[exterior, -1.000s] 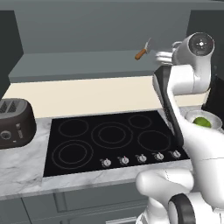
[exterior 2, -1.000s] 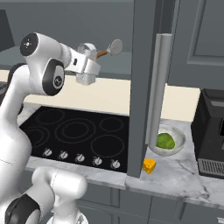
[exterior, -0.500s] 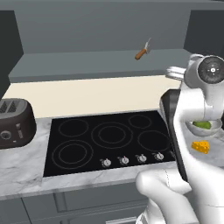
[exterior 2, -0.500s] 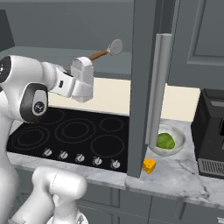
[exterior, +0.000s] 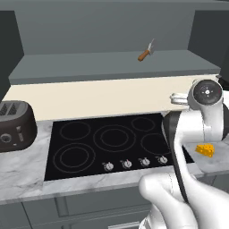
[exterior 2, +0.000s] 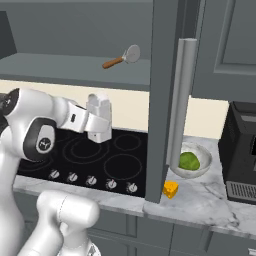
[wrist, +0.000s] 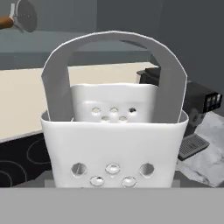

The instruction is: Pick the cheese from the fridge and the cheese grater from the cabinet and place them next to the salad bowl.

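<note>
holding: the gripper has its jaws spread wide around the cheese grater; the fingertips are hidden behind the grater in the hand view, so the contact itself cannot be seen.
grater position: up in the air over the back of the stove, loop handle uppermost in the hand view, perforated face toward the camera.
cheese: on the marble counter at the front edge, just beside the stove's right end, at 7 o'clock from the salad bowl in the right base view; near the bowl, not touching it.
salad bowl: on the counter between the stove and the coffee machine, green pieces inside.
cabinet: the long shelf runs above the cream backsplash; a small brown-handled utensil lies on it, at 1 o'clock from the gripper in the right base view, well apart.
in the way: a tall dark grey panel with a vertical bar handle stands between the gripper and the bowl in the right base view; whether it truly blocks the line across cannot be told.
toaster: a dark toaster sits at 9 o'clock from the stove in the left base view, well apart from the arm.
edges: the counter's front edge runs just under the stove knobs; the cheese sits close to it.
open room: bare marble between the bowl, the cheese and the coffee machine; bare marble also between the toaster and the stove.
</note>
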Available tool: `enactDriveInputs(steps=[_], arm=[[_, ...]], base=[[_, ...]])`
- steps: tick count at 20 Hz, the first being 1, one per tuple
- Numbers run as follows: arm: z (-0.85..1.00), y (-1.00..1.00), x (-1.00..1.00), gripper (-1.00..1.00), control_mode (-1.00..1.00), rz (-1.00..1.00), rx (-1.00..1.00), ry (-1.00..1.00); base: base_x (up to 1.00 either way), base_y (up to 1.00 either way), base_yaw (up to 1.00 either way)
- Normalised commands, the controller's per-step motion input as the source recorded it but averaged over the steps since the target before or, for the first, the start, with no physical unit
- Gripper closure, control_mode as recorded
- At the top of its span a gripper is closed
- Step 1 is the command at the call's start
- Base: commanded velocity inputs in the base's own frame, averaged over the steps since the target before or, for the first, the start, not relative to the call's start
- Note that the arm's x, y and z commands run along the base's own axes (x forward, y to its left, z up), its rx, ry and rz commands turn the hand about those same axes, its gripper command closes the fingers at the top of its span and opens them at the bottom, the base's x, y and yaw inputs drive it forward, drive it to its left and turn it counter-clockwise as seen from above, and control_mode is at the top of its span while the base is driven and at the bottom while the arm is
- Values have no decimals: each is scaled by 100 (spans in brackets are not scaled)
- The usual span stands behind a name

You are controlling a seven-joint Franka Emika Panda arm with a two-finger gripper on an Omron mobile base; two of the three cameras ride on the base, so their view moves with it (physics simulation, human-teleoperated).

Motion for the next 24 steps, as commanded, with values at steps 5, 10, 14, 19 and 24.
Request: enactDriveInputs(steps=[5,10,14,19,24], arm=[[-73,-2,23,100,-100,-6,-4,4],[-69,0,34,100,-100,-7,-5,1],[-61,-2,38,100,-100,-12,-8,-1],[-45,-9,49,100,-100,-13,0,0],[-42,-15,55,100,-100,-9,0,-1]], base=[[0,0,0],[0,0,0],[0,0,0],[0,0,0],[0,0,0]])
